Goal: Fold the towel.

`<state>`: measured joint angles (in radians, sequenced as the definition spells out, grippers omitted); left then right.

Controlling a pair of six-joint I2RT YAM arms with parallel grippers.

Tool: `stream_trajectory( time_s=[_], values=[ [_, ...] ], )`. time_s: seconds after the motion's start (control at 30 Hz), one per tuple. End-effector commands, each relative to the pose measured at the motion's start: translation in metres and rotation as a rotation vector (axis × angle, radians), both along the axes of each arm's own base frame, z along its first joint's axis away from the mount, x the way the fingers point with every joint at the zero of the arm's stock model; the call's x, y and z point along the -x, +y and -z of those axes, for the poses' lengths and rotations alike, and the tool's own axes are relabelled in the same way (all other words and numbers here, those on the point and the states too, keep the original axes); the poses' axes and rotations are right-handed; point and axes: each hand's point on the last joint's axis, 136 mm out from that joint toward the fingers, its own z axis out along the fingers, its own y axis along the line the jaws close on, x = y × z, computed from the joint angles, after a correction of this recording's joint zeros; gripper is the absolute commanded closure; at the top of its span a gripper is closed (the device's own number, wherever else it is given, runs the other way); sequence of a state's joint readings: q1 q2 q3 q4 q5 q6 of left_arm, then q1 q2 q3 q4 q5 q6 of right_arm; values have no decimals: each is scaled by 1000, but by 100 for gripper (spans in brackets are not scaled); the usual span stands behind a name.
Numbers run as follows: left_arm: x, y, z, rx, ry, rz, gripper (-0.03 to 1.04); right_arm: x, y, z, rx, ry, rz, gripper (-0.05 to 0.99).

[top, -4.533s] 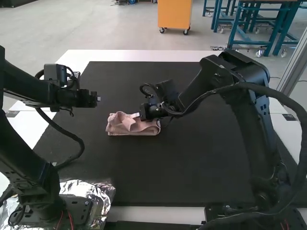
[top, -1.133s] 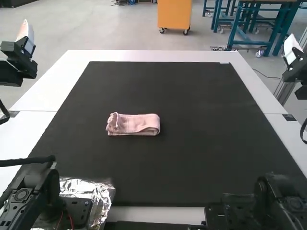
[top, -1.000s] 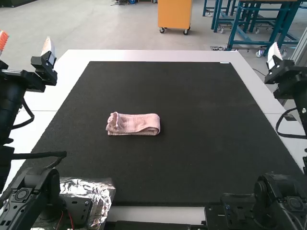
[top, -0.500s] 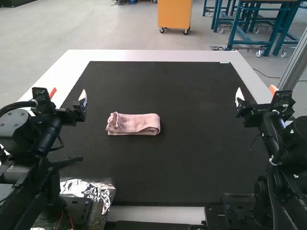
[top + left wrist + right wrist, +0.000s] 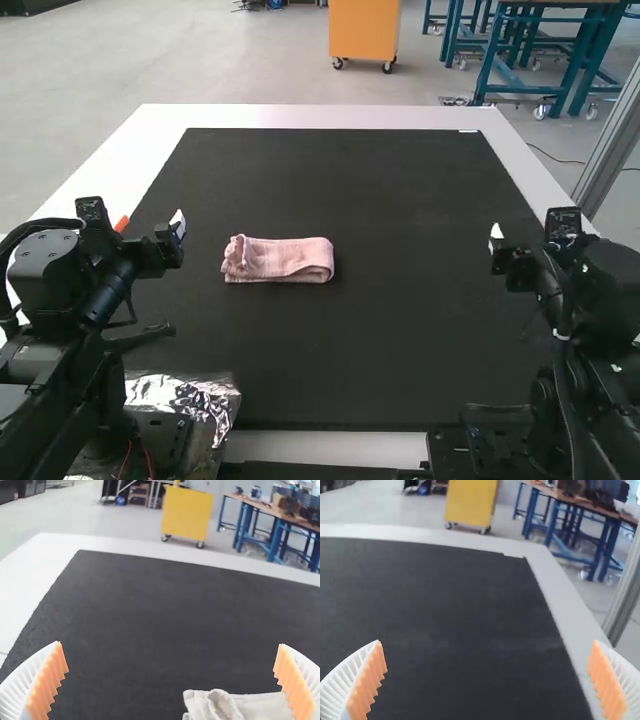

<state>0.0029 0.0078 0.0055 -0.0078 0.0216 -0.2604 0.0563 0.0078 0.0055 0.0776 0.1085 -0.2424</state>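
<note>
Looking down from the high view, you have the pink towel (image 5: pixel 278 260) lying in a narrow, layered bundle on the dark mat (image 5: pixel 380 340), its left end a bit rumpled. Your left gripper (image 5: pixel 151 222) hangs near the mat's left edge, apart from the towel; your right gripper (image 5: pixel 530 228) is over toward the right edge – well apart from it.

In the left wrist view, your left gripper (image 5: pixel 170 644) has its jaws spread wide, nothing pinched, with the towel's rumpled end visible between the two fingers.

In the right wrist view, your right gripper (image 5: pixel 487 641) is spread wide too – mat and white table (image 5: pixel 555 590) beyond it.
</note>
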Motion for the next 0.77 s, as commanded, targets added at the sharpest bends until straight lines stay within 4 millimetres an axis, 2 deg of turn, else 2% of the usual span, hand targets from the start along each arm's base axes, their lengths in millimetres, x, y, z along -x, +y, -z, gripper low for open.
stream_trajectory(
  time_s=[0.0,0.13,0.33,0.73],
  values=[
    [0,5,1,16,-4,-23,4,4,-31,-2,-32,-20,175,1],
    [0,5,1,16,-2,-23,4,4,-32,3,-22,0,175,1],
    [0,5,1,17,-2,-23,4,1,16,22,-22,82,-100,1],
    [0,5,1,16,-2,-23,4,1,17,22,-21,83,-103,1]
  ],
)
